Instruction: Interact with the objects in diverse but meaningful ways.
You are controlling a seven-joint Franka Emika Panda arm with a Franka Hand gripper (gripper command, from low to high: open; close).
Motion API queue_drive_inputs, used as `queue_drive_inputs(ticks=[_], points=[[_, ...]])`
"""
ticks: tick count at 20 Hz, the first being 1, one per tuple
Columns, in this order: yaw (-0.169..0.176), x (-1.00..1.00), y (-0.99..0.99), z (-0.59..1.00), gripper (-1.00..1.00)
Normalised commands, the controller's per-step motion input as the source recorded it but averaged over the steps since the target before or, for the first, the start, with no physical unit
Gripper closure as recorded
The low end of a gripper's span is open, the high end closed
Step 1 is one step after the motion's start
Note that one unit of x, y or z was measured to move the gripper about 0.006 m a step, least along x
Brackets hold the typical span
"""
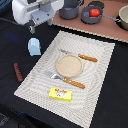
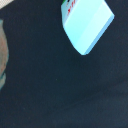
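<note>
A pale blue house-shaped carton (image 1: 34, 46) stands on the black table, just off the placemat's edge at the exterior view's left; it also shows in the wrist view (image 2: 86, 22). A thin brown sausage (image 1: 18, 71) lies on the table nearer the front. A flat yellow box (image 1: 61, 93) lies on the placemat's near edge. A red tomato (image 1: 94, 12) sits in a grey pot at the back. My gripper (image 1: 33, 28) hangs above and behind the carton, apart from it. Its fingers are small and blurred, and one shows at the left edge of the wrist view.
A striped placemat (image 1: 100, 85) holds a round wooden plate (image 1: 69, 65), a wooden-handled fork (image 1: 67, 80) and a knife (image 1: 80, 56). Grey pots (image 1: 91, 15) stand on a wooden board (image 1: 80, 26) at the back. A blurred brownish gripper finger is at the wrist view's edge.
</note>
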Motion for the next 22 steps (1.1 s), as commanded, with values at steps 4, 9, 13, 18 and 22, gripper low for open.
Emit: queue_drive_inputs(ticks=[4, 9, 13, 18, 22], points=[[0.215, -0.32, 0.0, -0.01, -1.0], [0.124, -0.35, -0.11, -0.14, -1.0], [0.059, -0.28, -0.21, -0.09, -1.0], [0.032, -0.29, -0.15, -0.33, -1.0], [0.038, -0.31, -0.04, -0.41, -1.0]])
